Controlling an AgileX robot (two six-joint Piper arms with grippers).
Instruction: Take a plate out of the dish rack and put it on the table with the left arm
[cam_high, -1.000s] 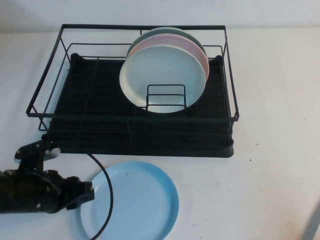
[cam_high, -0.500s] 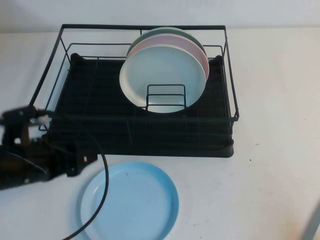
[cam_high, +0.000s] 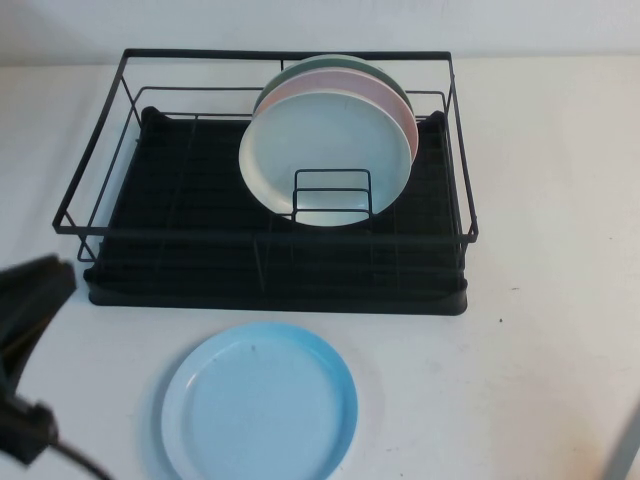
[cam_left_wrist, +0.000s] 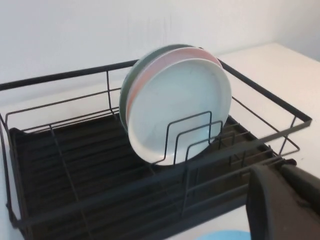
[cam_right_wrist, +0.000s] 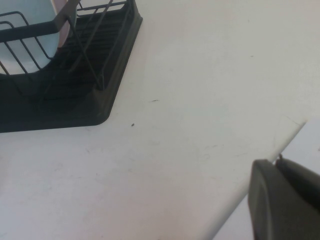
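Note:
The sky-blue plate lies flat on the white table, in front of the black wire dish rack. A sliver of the plate shows in the left wrist view. The left arm is a blurred black shape at the table's front left edge, left of the plate and apart from it. My left gripper is shut and empty, facing the rack. My right gripper is shut and empty over the table's right edge.
A pale mint-white plate, a pink plate and a green plate stand upright in the rack behind the small wire loop divider. The rack's corner shows in the right wrist view. The table edge runs close to the right gripper.
The left arm has risen and moved to the left, away from the sky-blue plate. The plate has stayed in place on the table.

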